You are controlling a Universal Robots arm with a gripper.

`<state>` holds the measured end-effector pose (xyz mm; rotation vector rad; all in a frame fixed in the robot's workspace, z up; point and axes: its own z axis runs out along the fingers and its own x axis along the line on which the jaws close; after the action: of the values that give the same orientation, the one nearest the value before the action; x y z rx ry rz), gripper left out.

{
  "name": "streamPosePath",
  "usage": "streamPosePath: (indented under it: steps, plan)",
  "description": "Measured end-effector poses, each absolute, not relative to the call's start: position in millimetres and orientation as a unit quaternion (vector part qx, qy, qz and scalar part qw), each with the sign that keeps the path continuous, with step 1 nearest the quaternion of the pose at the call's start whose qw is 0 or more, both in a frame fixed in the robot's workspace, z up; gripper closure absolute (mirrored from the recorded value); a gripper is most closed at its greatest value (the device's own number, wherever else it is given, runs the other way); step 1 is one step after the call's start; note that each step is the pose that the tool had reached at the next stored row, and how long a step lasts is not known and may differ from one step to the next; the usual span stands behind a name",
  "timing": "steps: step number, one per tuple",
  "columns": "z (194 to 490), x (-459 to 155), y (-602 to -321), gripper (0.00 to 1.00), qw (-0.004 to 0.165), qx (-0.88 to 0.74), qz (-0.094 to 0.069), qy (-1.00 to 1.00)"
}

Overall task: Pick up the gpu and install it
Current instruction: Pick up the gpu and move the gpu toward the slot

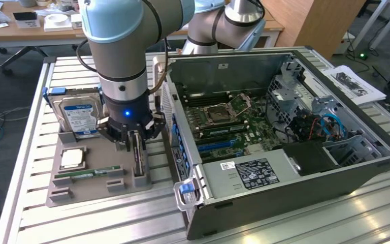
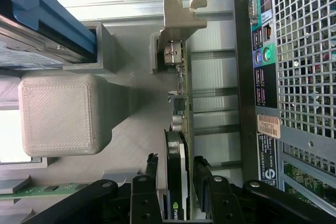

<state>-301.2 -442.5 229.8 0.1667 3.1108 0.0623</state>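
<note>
Grasp stage: gpu (image 2: 176,153) is straddled by tool (image 1: 136,145), jaws narrowly apart, unclamped, at 9 o'clock of case (image 1: 249,178); firm closure is required.

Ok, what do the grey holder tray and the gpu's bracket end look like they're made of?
Grey holder tray: likely 3D-printed plastic, matte, fine layer lines across its block. Bracket of the gpu: seemingly bare sheet metal, silvery, thin and bent.

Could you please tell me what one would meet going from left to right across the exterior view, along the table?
hard drive → hand low over the upright gpu → open computer case
</note>
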Motion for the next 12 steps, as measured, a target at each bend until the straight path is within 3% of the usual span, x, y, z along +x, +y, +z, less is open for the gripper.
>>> streamPosePath:
  steps: [12]
  plan:
    - [230.9, -301.2, -442.4, 0.59, 0.013, 0.053, 0.02, 0.998]
